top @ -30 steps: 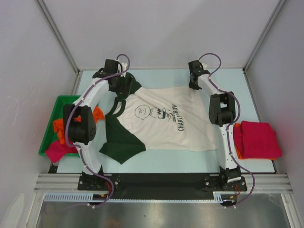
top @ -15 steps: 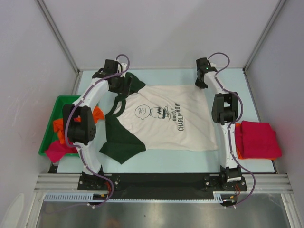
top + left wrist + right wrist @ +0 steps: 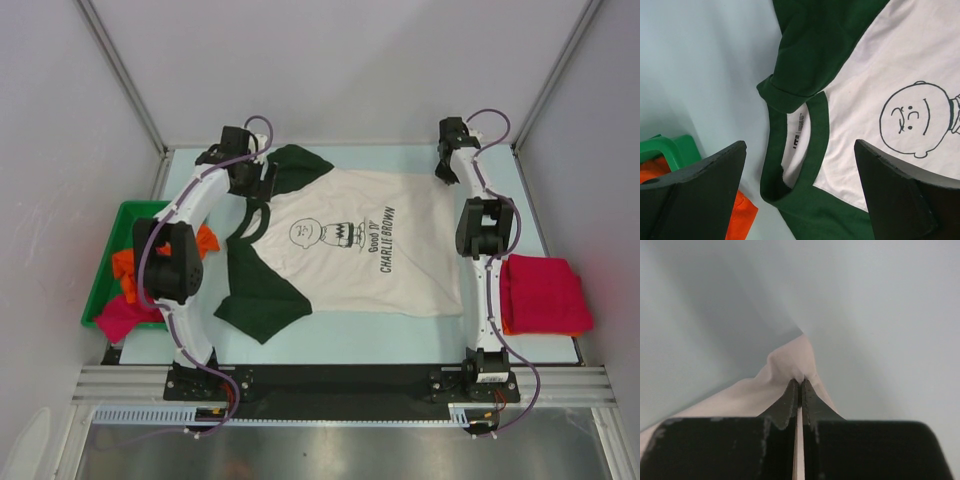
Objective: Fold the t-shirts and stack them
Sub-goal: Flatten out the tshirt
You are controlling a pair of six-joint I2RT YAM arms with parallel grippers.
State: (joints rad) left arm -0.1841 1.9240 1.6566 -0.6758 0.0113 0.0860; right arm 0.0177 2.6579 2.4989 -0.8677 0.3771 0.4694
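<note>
So, tee [image 3: 350, 245]: lies print-up across the table [image 3: 400, 335]; collar at the left side, hem at the right; near sleeve rumpled, far sleeve lying up beside the collar
Right gripper [image 3: 800, 385]: pinched tight on the far hem corner; cloth bunches into a small peak at the pinch
Left gripper [image 3: 799, 150]: spread wide, gripping nothing; hovers over the collar [image 3: 810, 145] and far sleeve [image 3: 810, 50]
Handling: judged light, limp and drapey; likely follows a pull only where taut, sags and creases elsewhere; thin cloth may slip from a shallow pinch, so a deeper bite on doubled hem or ribbed collar seems safer
Hold points: hem corners and shoulder seams for a flat fold; collar rib looks the firmest grip at the left end
Stack [image 3: 545, 292]: crimson folded pile at the table's right edge, orange edge showing beneath; just apart from the tee
Bin [image 3: 103, 285]: holds orange [image 3: 207, 240] and pink [image 3: 125, 318] cloth, unfolded
</note>
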